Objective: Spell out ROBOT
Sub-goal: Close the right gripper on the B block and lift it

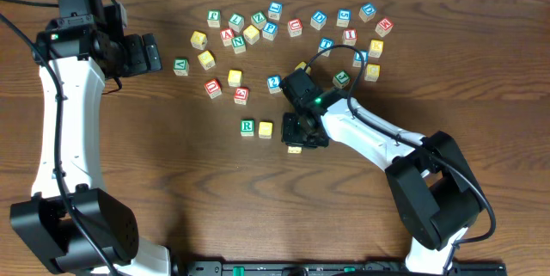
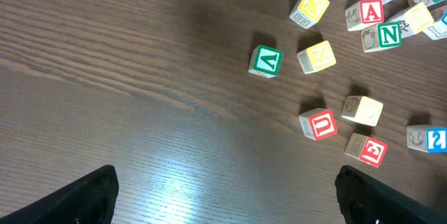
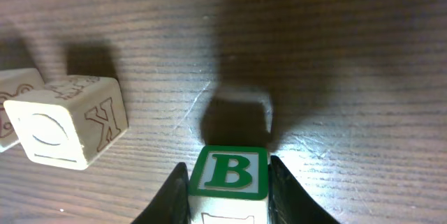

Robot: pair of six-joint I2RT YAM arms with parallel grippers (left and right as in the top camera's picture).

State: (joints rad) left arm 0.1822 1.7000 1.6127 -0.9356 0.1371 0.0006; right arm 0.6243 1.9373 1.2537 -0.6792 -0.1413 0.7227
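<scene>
Green-bordered B cube (image 3: 227,170) is pinched in the right gripper (image 3: 229,182); the left gripper (image 2: 227,190) gapes empty. Lowered too far to the right gripper's left, it could knock the yellow cube (image 3: 66,119) askew.

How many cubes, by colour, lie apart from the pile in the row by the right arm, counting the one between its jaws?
Green-bordered: 2, the R cube and the B cube
Yellow: 1, the yellow cube
Total: 3
</scene>
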